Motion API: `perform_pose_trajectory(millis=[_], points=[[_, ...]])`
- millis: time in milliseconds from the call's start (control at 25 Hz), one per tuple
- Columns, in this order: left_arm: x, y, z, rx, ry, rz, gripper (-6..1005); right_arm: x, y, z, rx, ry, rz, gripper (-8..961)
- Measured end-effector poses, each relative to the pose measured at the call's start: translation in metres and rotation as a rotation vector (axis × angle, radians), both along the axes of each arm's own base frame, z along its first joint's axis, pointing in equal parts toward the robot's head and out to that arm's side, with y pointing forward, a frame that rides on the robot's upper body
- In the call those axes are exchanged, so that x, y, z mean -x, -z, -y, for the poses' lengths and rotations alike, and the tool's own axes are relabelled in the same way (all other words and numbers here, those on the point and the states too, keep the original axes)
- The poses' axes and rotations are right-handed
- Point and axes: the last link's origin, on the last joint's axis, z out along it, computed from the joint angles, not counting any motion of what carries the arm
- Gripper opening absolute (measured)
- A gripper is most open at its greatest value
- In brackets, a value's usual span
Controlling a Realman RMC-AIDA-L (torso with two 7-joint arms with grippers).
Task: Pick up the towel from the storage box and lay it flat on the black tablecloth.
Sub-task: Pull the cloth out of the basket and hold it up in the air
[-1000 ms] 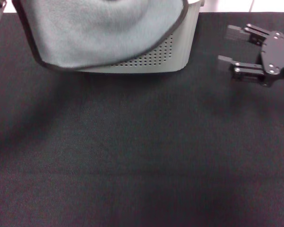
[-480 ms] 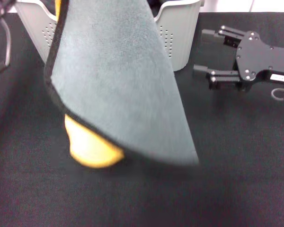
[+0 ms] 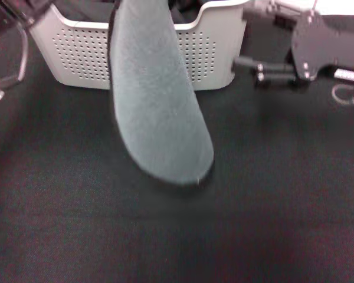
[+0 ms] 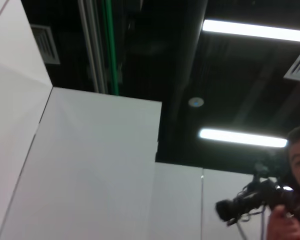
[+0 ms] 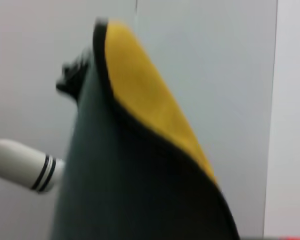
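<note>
- Head view: the towel (image 3: 156,100) hangs in a long folded drape, its upper end cut off by the top edge of the picture, its rounded lower end just above or touching the black tablecloth (image 3: 177,236); which of the two cannot be told.
- The grey-green face of the towel shows here, with black edging along its left side and round the bottom.
- The storage box (image 3: 212,53) stands behind the towel on the tablecloth, its dotted front wall showing on both sides of the drape.
- The right tool (image 3: 248,50) is held well above the table near the box's right wall, its two fingers (image 3: 265,75) spread apart and pointing toward the box, with nothing between them.
- Part of the left arm (image 3: 12,12) sits at the top left corner, near the box's left end; the left tool itself cannot be made out, so its state and what it holds cannot be told.
- Left wrist view: only a white wall (image 4: 90,170), a dark ceiling with strip lights (image 4: 250,30) and a person with a camera (image 4: 250,200) at the edge; no tool or towel appears.
- Right wrist view: the towel (image 5: 140,180) takes up the middle of the frame, hanging, grey-green face toward the lens and the yellow-orange reverse (image 5: 150,110) folded over along the black edging; a white arm segment (image 5: 20,162) lies behind it.
</note>
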Motion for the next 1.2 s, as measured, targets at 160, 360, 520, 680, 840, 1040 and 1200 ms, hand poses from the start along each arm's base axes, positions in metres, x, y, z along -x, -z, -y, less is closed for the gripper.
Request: perform_pose_trajectory(millis=[160, 360, 520, 680, 840, 1040, 1200], points=[[0.011, 0.01, -0.005, -0.023, -0.083, -0.003, 16, 0.016, -0.004, -0.002, -0.015, -0.055, -0.041, 858], [0.022, 0.025, -0.016, -0.082, -0.212, 0.004, 17, 0.048, -0.003, 0.003, -0.008, -0.185, -0.102, 857], [0.025, 0.034, -0.021, -0.117, -0.258, -0.007, 17, 0.067, 0.001, 0.006, -0.001, -0.254, -0.118, 856], [0.025, 0.041, -0.02, -0.121, -0.258, -0.02, 17, 0.073, 0.0, 0.001, -0.035, -0.243, -0.131, 855], [0.026, 0.044, -0.018, -0.121, -0.255, -0.033, 17, 0.074, -0.003, -0.003, -0.058, -0.222, -0.144, 855], [0.026, 0.046, -0.017, -0.123, -0.256, -0.033, 17, 0.066, -0.008, -0.006, -0.098, -0.176, -0.151, 810], [0.027, 0.044, -0.016, -0.128, -0.257, -0.022, 17, 0.058, -0.009, -0.007, -0.12, -0.129, -0.154, 725]])
